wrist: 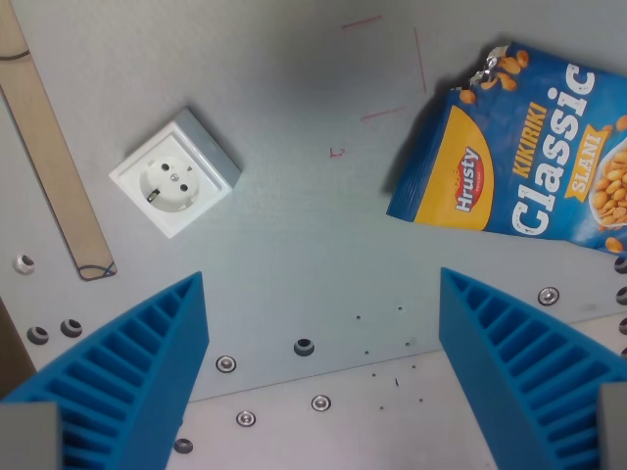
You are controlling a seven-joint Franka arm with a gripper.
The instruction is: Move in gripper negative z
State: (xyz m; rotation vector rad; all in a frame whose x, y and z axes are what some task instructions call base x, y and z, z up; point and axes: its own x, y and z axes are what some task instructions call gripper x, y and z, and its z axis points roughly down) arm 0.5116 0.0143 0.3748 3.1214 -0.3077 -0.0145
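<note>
My gripper (323, 304) is open, with two blue ribbed fingers: one at the wrist view's lower left (137, 377) and one at the lower right (519, 367). Nothing is between them. They hang above a grey table surface (294, 225). A white wall socket block (174, 184) lies on the table ahead of the left finger. A blue bag of Hrusty peanuts (534, 157) lies at the wrist view's upper right, ahead of the right finger.
A beige wooden strip (49, 147) runs down the wrist view's left side. Several screws and holes (304, 347) dot the plate between the fingers. Thin red pen marks (382, 69) show on the table at the top.
</note>
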